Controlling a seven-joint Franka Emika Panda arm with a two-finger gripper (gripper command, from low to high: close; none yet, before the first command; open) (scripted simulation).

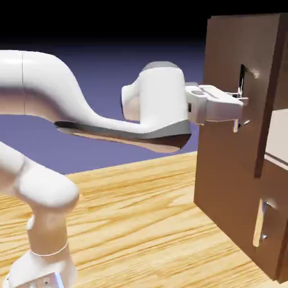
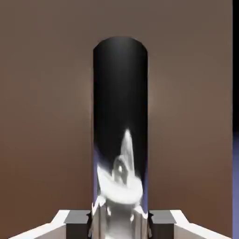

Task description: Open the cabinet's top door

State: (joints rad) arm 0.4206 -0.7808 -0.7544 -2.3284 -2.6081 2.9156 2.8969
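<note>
The gripper (image 1: 243, 107) is clamping its 2 fingers (image 2: 77, 223) on the top door's (image 1: 225, 146) vertical handle (image 2: 120, 140), the door standing ajar from the cabinet (image 1: 278, 185).

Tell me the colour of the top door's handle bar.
Dark, glossy metal: the handle looks near black with pale reflections, clearest in the hand view, set against the brown top door.

The cabinet (image 1: 236, 140) runs off the exterior view's right and bottom edges. The arm's base (image 1: 39, 270) is cut at lower left. In the hand view, the handle (image 2: 120, 116) continues below the frame, hiding the fingertips' (image 2: 77, 219) inner faces.
</note>
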